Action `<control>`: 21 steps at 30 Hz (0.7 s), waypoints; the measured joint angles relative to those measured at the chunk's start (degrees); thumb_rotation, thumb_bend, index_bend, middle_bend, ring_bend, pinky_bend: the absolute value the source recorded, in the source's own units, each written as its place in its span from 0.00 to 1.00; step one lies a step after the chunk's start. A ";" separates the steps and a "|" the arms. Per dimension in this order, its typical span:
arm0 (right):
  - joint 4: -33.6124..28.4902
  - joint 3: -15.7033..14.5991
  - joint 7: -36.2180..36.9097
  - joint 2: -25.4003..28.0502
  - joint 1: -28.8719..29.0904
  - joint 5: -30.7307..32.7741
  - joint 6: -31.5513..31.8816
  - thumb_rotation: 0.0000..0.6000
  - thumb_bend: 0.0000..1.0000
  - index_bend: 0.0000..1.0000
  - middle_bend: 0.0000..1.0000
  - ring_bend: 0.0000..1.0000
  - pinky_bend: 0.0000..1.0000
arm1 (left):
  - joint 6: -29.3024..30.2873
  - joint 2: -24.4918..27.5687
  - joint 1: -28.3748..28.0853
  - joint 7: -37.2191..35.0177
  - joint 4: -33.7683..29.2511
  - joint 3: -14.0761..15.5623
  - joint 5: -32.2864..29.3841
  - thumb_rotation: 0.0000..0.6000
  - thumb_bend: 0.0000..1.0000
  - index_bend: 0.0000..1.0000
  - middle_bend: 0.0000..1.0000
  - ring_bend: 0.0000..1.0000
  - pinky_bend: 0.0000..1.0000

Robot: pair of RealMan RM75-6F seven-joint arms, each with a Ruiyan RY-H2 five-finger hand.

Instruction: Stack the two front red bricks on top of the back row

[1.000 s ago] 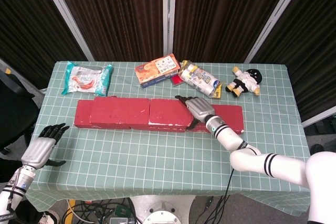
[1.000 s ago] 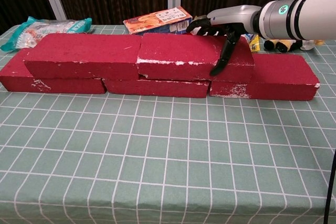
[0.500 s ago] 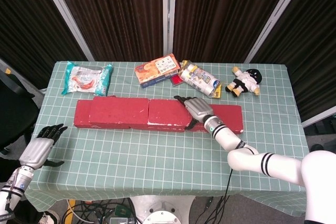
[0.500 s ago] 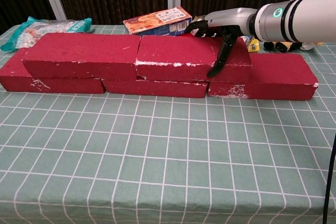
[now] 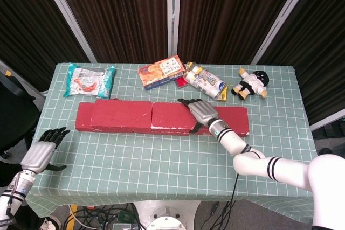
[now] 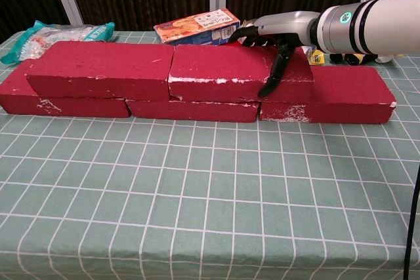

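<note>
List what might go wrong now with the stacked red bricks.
The right hand grips the right end of the right upper red brick; opening carelessly may drag it off the lower row of red bricks. Pushing it left may shove the left upper red brick, which it abuts.

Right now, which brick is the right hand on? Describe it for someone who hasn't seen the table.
Find the long row of red bricks across the green checked tablecloth. Two bricks lie on top of it; the right hand grips the right upper red brick, the one with white scuffs along its front edge.
</note>
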 measured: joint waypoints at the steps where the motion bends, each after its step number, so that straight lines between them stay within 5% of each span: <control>1: -0.05 0.00 0.01 0.05 0.02 -0.01 -0.01 1.00 0.05 0.00 0.19 0.11 0.13 | -0.04 -0.01 -0.01 -0.04 0.04 0.00 -0.01 1.00 0.00 0.03 0.00 0.00 0.00; 9: -0.41 -0.09 0.34 0.55 0.04 0.06 -0.35 1.00 0.02 0.00 0.09 0.01 0.04 | -0.28 -0.06 -0.16 -0.20 0.15 -0.03 -0.03 1.00 0.00 0.03 0.00 0.00 0.00; 21: -0.68 0.12 0.96 0.36 -0.71 -1.17 1.12 1.00 0.00 0.00 0.00 0.00 0.00 | -0.34 -0.04 -0.19 -0.20 0.02 -0.05 -0.11 1.00 0.00 0.03 0.00 0.00 0.00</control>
